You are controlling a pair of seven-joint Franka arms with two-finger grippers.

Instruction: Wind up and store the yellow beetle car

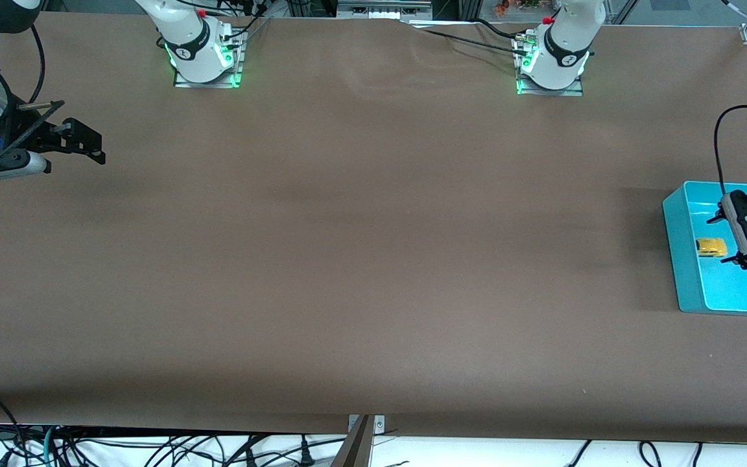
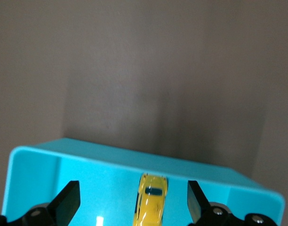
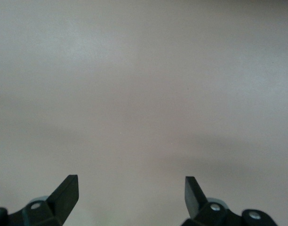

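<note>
The car (image 1: pixel 711 247) is lying in the bin (image 1: pixel 685 259), released beneath the left gripper (image 1: pixel 735 239), whose jaws are spread wide. Light, hard and slick, it is probably best pinched across its flanks. The right gripper (image 1: pixel 82 144) is waiting, open.

I count one tiny bright yellow beetle-shaped toy car (image 1: pixel 711 247) and one shallow turquoise plastic bin (image 1: pixel 681 259). I have two black two-fingered claws and one brown desk (image 1: pixel 347 259).
</note>
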